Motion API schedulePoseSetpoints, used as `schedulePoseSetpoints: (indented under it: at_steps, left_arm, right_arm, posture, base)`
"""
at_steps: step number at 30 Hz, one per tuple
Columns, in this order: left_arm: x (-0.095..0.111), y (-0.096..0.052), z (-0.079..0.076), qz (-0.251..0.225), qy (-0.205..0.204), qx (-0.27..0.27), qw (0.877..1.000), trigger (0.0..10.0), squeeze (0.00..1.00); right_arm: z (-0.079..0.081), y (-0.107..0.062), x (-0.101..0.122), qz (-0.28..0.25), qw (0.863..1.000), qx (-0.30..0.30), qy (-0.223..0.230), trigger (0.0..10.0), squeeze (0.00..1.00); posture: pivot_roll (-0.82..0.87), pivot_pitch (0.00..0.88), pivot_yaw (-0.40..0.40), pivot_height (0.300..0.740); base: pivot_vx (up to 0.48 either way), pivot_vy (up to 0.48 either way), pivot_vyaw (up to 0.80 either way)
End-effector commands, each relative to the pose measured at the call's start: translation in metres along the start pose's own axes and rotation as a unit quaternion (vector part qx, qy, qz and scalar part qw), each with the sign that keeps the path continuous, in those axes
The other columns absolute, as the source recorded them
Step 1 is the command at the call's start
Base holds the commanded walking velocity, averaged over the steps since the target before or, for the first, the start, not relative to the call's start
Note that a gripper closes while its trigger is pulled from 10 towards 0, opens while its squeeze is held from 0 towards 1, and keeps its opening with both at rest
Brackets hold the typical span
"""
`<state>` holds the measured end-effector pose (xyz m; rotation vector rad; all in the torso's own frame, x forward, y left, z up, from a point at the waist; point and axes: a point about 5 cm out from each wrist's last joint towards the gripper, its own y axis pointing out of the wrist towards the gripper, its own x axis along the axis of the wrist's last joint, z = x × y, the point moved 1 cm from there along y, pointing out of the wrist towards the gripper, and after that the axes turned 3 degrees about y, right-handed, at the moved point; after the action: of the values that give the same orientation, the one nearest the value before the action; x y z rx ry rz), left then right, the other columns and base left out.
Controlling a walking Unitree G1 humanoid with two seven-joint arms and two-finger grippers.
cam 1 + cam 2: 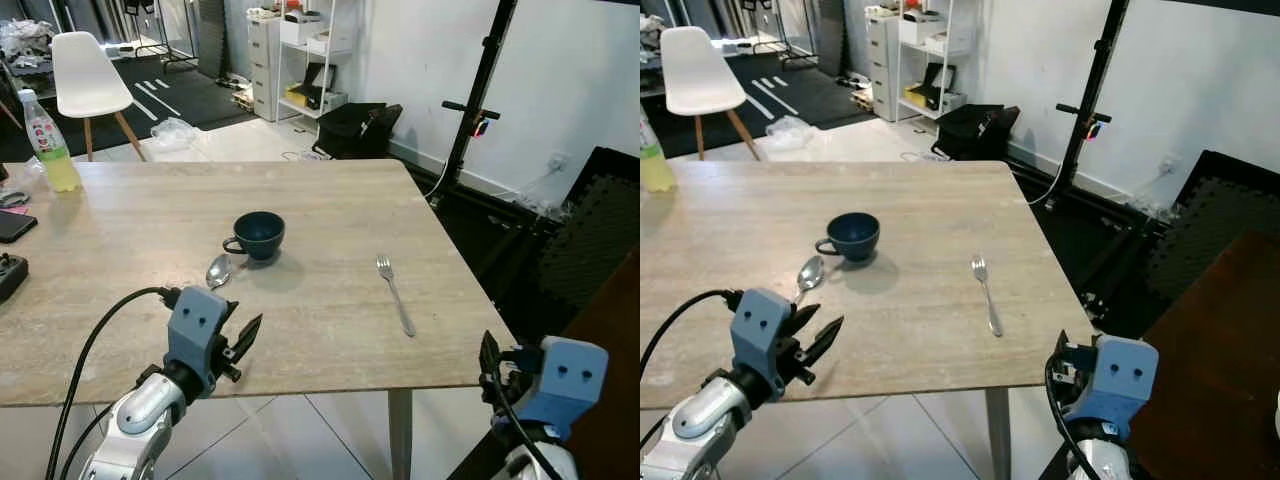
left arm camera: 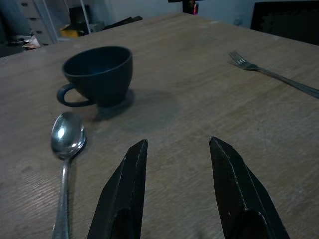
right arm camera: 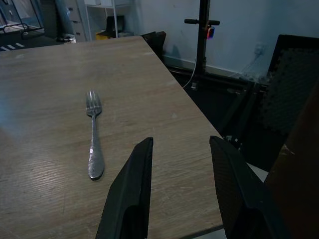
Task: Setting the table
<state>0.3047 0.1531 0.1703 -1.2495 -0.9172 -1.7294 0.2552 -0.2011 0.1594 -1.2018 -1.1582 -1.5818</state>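
Wooden table (image 1: 330, 210) holds cup (image 1: 259, 236), spoon (image 1: 218, 270), fork (image 1: 395, 293); tiled floor (image 1: 240, 140).

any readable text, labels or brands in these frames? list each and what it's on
No text can be read in any view.
Bottle at the table's far left corner: it has a label with red on it, too small and blurred to read.
Cup, spoon, fork: no marks visible.
Boxes on the white shelf: print too small to tell.

Pale wood-grain table (image 1: 330, 200), dark blue cup (image 1: 259, 236), spoon (image 1: 218, 270) beside it, fork (image 1: 395, 293), bottle (image 1: 47, 142)
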Motion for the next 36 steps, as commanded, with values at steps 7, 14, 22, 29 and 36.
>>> schedulePoseSetpoints:
  at_steps: [7,14,22,29,36]
  left_arm:
    - [-0.0022,0.0049,-0.0032,0.006,0.005,0.008,1.0,10.0,0.0]
    - [-0.0019,0.0059,-0.0062,0.006,0.002,0.007,1.0,10.0,0.0]
    - [-0.003,0.0073,-0.0059,0.006,-0.002,0.012,1.0,10.0,0.0]
    - [-0.0049,0.0079,-0.0071,0.008,-0.006,0.015,1.0,10.0,0.0]
    - [-0.0048,0.0082,-0.0072,0.007,-0.006,0.016,1.0,10.0,0.0]
  right_arm:
    - [0.0001,0.0014,-0.0026,0.007,1.0,0.003,-0.006,10.0,0.0]
    - [-0.0001,0.0008,-0.0031,0.007,1.0,0.003,-0.006,10.0,0.0]
    - [0.0006,-0.0002,-0.0069,0.017,1.0,0.005,0.001,10.0,0.0]
    - [0.0016,0.0006,-0.0056,0.014,1.0,0.01,-0.005,10.0,0.0]
    - [0.0011,0.0002,-0.0059,0.016,1.0,0.009,-0.004,10.0,0.0]
  posture:
    - [-0.02,0.034,0.038,0.74]
    - [-0.03,0.032,0.043,0.74]
    - [-0.03,0.031,0.041,0.74]
    - [-0.03,0.033,0.04,0.74]
    - [-0.03,0.034,0.039,0.74]
  base:
    - [0.0,0.0,0.0]
    - [0.0,0.0,0.0]
    - [0.031,-0.129,-0.2]
    - [0.334,-0.295,-0.8]
    - [0.379,0.0,-0.8]
